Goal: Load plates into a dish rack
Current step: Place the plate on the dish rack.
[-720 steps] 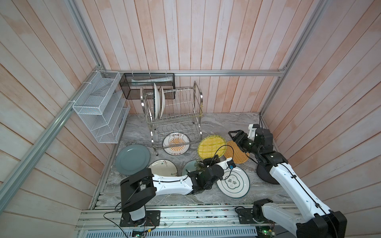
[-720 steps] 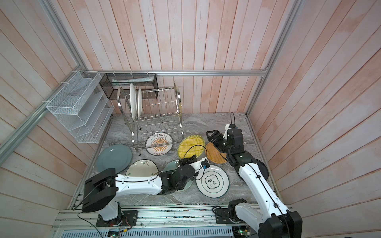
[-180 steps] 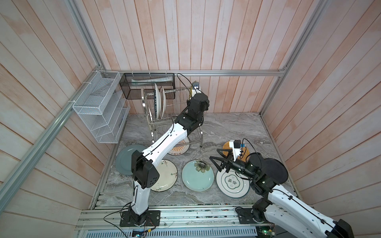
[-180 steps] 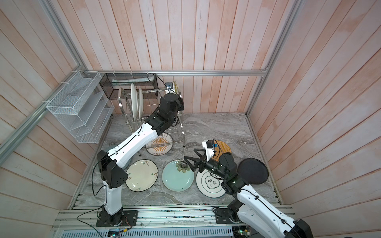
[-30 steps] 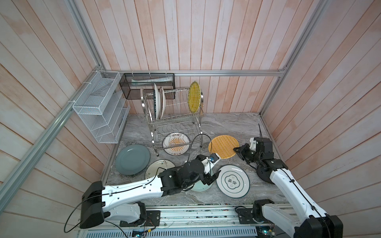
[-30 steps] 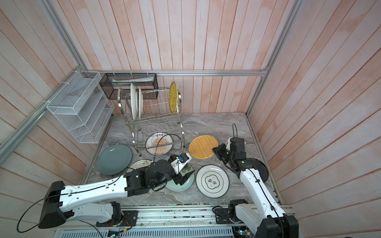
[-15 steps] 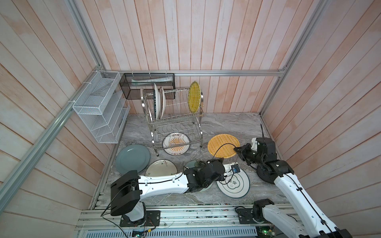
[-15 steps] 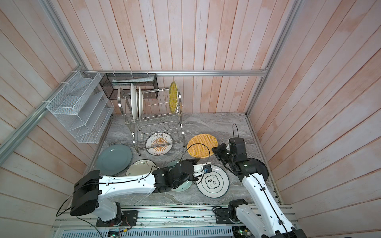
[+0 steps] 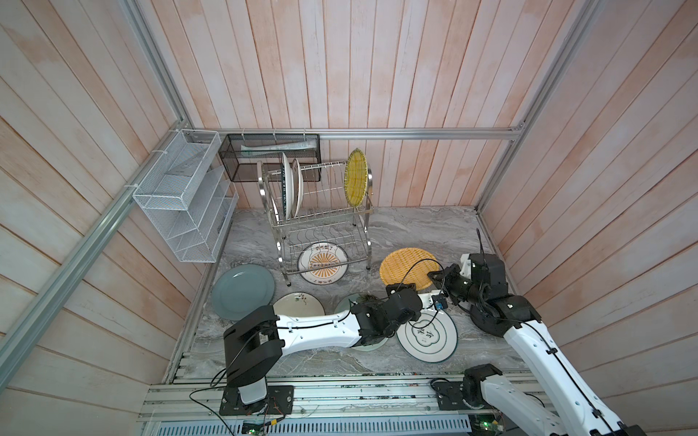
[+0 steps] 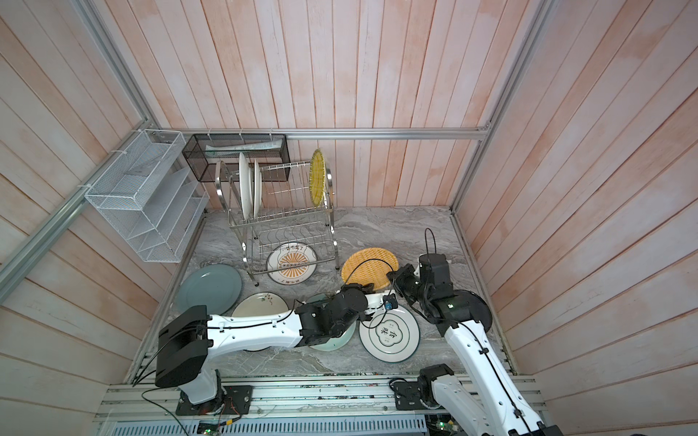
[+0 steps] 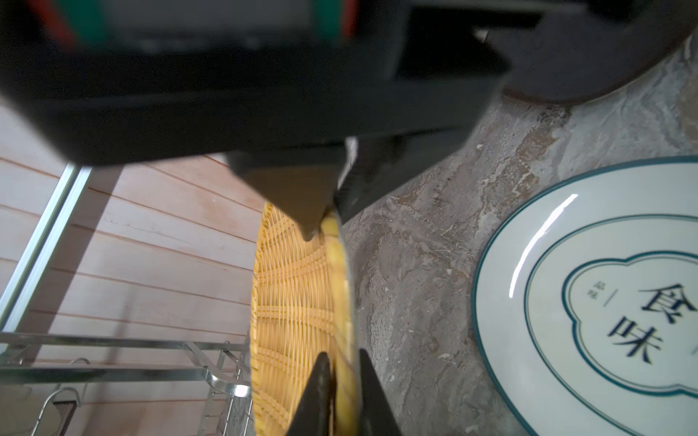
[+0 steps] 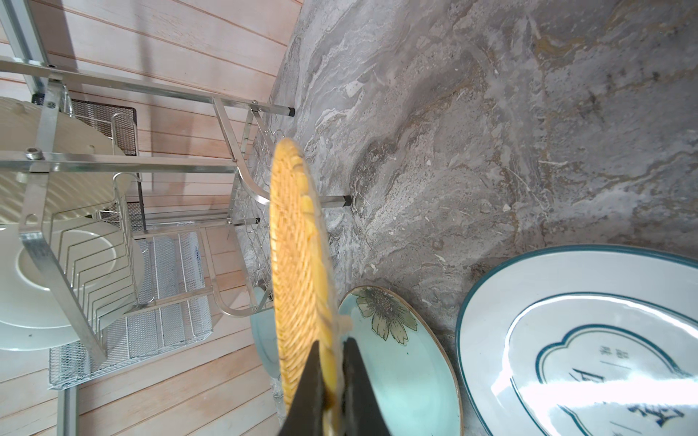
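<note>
An orange woven plate (image 9: 409, 267) (image 10: 370, 268) hangs low over the table at the right, gripped from two sides. My right gripper (image 9: 438, 278) (image 12: 332, 343) is shut on its right rim. My left gripper (image 9: 421, 291) (image 11: 343, 355) is shut on the near rim, facing the right gripper's fingers (image 11: 302, 196). The dish rack (image 9: 317, 211) (image 10: 287, 215) stands at the back, with two white plates (image 9: 291, 188) and a yellow woven plate (image 9: 356, 177) upright in its top tier. A sunburst plate (image 9: 323, 262) lies under it.
Flat on the table lie a grey plate (image 9: 243, 290), a cream floral plate (image 9: 298, 304), a pale blue plate (image 12: 396, 362) partly under my left arm, a white lettered plate (image 9: 426, 336) and a black plate (image 10: 479, 305). A white mesh shelf basket (image 9: 181, 196) and black mesh box (image 9: 270, 154) hang at the back left.
My left gripper has swung right from over the pale blue plate to the orange woven plate and closed on its rim. The right gripper has kept its hold on the plate.
</note>
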Motion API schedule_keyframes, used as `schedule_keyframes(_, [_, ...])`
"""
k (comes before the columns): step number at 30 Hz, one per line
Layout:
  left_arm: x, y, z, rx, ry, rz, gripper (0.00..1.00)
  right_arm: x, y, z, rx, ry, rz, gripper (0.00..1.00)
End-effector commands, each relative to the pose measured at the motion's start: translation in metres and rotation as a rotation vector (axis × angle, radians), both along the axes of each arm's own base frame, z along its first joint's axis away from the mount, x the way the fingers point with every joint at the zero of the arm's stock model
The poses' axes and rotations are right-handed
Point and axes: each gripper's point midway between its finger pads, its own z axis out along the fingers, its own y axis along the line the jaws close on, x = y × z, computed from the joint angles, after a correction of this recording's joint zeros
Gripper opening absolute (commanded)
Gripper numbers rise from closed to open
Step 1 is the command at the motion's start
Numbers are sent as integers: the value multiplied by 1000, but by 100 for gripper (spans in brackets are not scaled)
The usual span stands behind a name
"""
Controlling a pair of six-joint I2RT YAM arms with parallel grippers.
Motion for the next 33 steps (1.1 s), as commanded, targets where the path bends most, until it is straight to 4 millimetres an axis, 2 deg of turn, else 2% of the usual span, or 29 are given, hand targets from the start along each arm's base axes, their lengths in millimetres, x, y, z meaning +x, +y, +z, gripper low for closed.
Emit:
schedule_keyframes(1, [11, -1, 13, -41, -28, 56, 5, 0, 4, 19, 39, -49, 0, 0])
schedule_keyframes(3, [11, -1, 13, -42, -27, 62, 0, -1, 5, 18, 42, -48, 2, 0])
schedule_keyframes(9, [-6, 4, 21, -60, -7, -1, 0, -3, 3, 17, 36, -46, -13, 2])
schedule_keyframes(10, [-9, 7, 23, -71, -4, -11, 0, -3, 4, 17, 37, -49, -12, 8])
schedule_keyframes(12, [-12, 12, 27, -83, -4, -13, 0, -2, 4, 17, 39, -52, -12, 25])
schedule_keyframes(17, [-17, 26, 33, -87, 2, -16, 0, 1, 14, 14, 59, -57, 20, 52])
schedule_keyframes(23, [-34, 44, 35, -122, 71, -42, 0, 16, 13, 26, 4, -108, 21, 73])
schedule_keyframes(28, [-54, 59, 29, -129, 150, -56, 0, 36, 4, 43, -62, -187, -21, 83])
schedule_keyframes(29, [-59, 62, 30, -137, 170, -60, 0, 40, 3, 47, -70, -204, -21, 87])
schedule_keyframes(33, [-81, 77, 37, -183, 275, -80, 0, 53, 1, 62, -97, -267, -12, 93])
